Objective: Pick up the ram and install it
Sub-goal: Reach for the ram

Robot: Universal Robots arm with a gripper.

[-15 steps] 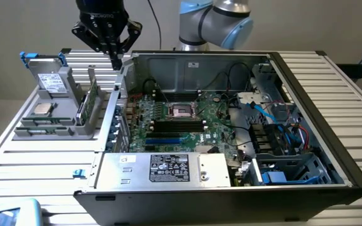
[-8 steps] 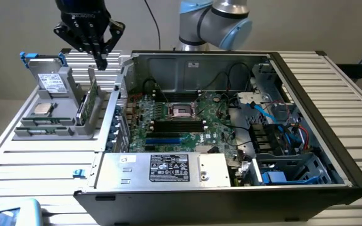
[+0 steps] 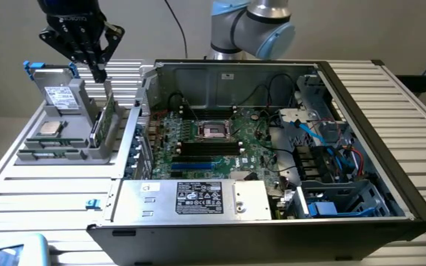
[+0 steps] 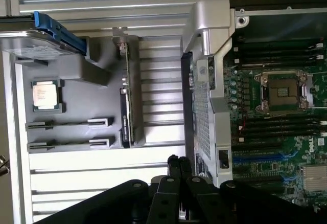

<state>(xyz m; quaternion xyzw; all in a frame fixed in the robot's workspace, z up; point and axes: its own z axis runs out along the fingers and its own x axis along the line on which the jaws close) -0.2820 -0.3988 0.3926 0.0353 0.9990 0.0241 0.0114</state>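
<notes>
Pale, bare wall stood behind a slatted white metal table [image 3: 42,188], whose ribs ran across the whole surface. On it sat an open computer case [image 3: 228,86] with its green motherboard [image 3: 221,147] exposed, and the robot arm [image 3: 254,25] rose behind the case. At the exterior view's left, just beside the case, a grey holder [image 3: 65,156] rested on the slats. It carried a hard drive [image 3: 59,97] with blue brackets, a square processor chip [image 3: 49,128] and the ram [image 3: 104,119]. The ram stood on its long edge in the two slots at the holder's near end. The black gripper [image 3: 98,75] hung high above the table, apart from the ram, its fingers pressed together with nothing between them.
</notes>
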